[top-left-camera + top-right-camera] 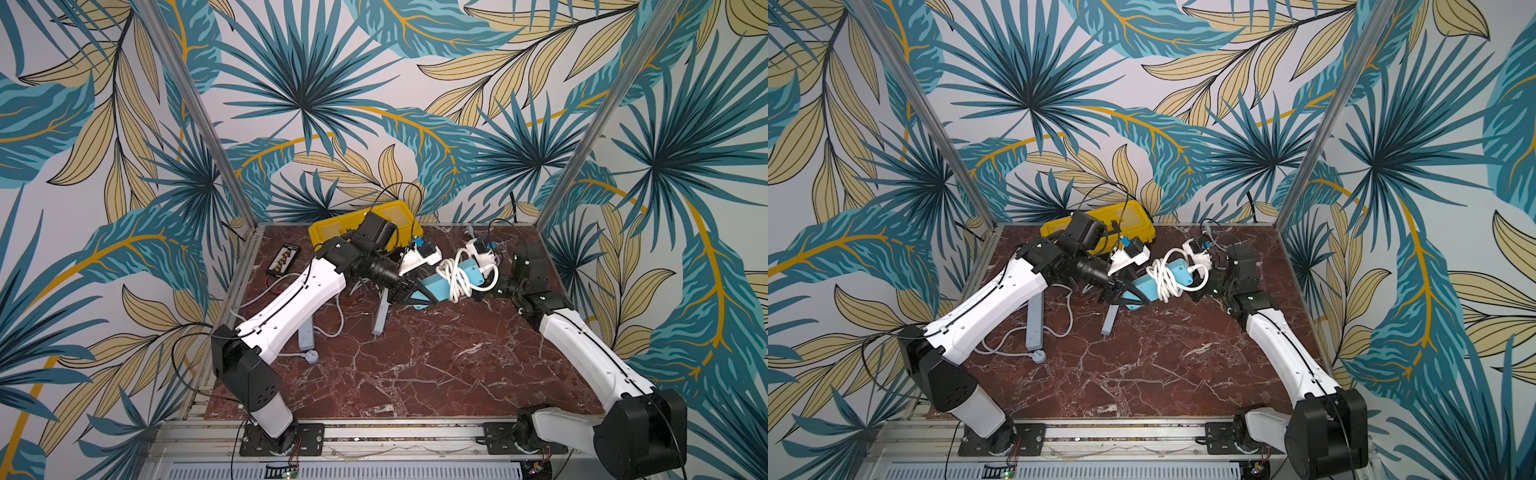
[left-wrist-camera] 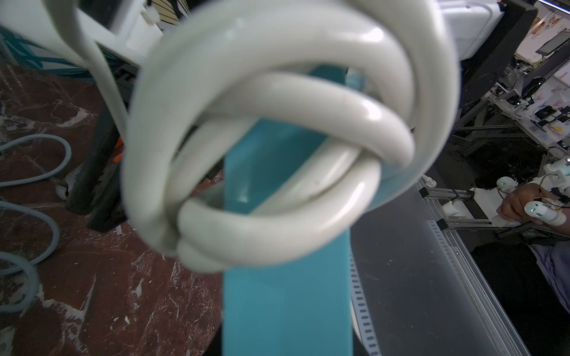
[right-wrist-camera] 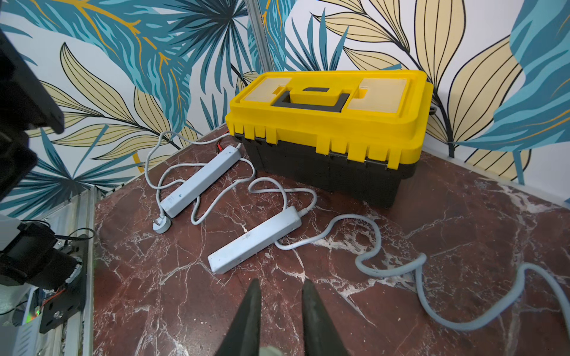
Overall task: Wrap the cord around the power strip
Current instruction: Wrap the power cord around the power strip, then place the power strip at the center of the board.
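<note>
A light blue power strip (image 1: 435, 287) (image 1: 1143, 287) hangs tilted above the marble floor, with a thick white cord (image 1: 455, 276) (image 1: 1165, 276) coiled several times around its middle. My left gripper (image 1: 417, 296) (image 1: 1128, 294) is shut on the strip's upper end. In the left wrist view the strip (image 2: 287, 308) fills the centre and the cord (image 2: 277, 148) loops close in front. My right gripper (image 1: 482, 294) (image 1: 1195, 294) sits just past the strip's other end, by a loose cord loop. Its fingers (image 3: 281, 285) stand slightly apart, with a bit of the white cord between them.
A yellow and black toolbox (image 1: 401, 216) (image 3: 327, 123) stands at the back. Two pale grey power strips (image 3: 200, 182) (image 3: 256, 240) lie on the floor with trailing grey cords (image 3: 401, 268). A small black device (image 1: 284, 259) lies at the back left.
</note>
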Robot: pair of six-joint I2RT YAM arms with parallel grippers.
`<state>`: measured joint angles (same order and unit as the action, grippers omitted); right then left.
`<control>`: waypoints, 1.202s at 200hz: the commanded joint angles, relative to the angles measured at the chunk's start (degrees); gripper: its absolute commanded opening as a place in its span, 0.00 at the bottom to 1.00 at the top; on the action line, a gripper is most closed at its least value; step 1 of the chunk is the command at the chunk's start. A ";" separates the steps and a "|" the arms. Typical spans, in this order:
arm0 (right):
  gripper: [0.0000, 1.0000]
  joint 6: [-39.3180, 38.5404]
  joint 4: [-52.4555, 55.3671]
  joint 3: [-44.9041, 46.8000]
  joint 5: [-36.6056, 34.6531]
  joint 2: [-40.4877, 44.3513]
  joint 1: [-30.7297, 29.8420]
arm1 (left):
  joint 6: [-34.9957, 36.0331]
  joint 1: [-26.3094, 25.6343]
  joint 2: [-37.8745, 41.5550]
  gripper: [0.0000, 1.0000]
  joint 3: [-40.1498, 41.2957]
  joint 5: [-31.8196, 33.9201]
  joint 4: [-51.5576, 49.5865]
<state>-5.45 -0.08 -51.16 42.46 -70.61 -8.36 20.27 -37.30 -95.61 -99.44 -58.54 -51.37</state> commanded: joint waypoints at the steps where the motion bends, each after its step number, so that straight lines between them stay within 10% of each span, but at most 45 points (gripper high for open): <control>1: 0.17 13.66 -11.89 5.81 0.34 -0.48 0.19 | -4.51 -1.14 0.34 0.00 -2.59 -3.81 8.72; 56: 0.12 34.41 -23.91 19.12 -1.90 6.71 -0.31 | -32.99 0.12 -3.03 0.00 5.09 25.78 33.01; 118: 0.07 40.25 -1.01 21.27 -8.26 20.11 -0.58 | -41.50 -5.76 -13.36 0.00 9.09 46.12 33.22; 174: 0.05 44.43 30.94 17.78 -24.61 21.11 -0.52 | -54.56 -14.20 -24.38 0.00 14.14 44.81 41.17; 240: 0.20 47.51 34.90 20.24 -34.38 15.17 -0.52 | -62.85 -17.34 -32.91 0.00 13.54 45.03 44.53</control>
<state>41.21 30.52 -30.04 7.68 -55.31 -8.08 -36.80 -56.64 -125.21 -86.30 -23.42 -8.49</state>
